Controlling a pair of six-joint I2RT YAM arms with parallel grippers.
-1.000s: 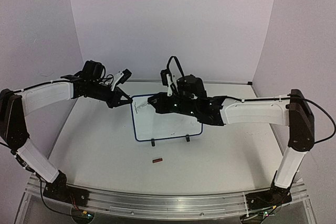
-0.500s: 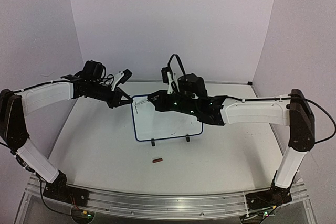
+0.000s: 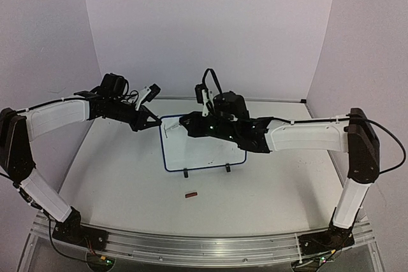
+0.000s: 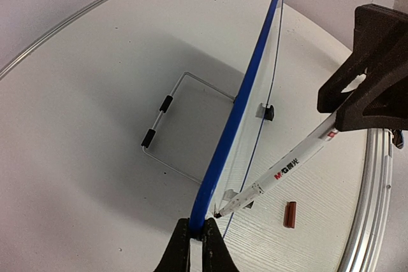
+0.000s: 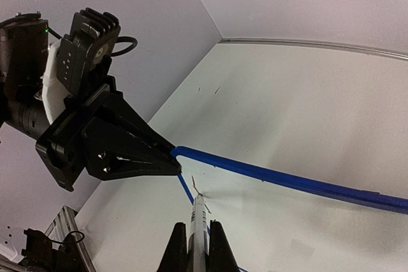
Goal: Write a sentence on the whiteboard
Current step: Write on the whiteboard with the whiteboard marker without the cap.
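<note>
Firmly, glossy blue-framed whiteboard (image 4: 224, 144) pinched at its edge by left gripper (image 4: 196, 246), slim white marker (image 4: 280, 173) clamped in right gripper (image 5: 198, 250), tip against whiteboard beside left gripper.

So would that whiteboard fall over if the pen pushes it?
Probably tippy: the whiteboard is thin and propped on a slim wire stand. It looks stiff, not bendy. The left pincer clamps its top corner, likely so the marker can't shove it over.

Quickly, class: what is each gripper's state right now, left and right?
Left gripper: shut on the whiteboard, at its blue edge.
Right gripper: shut on the marker.
</note>
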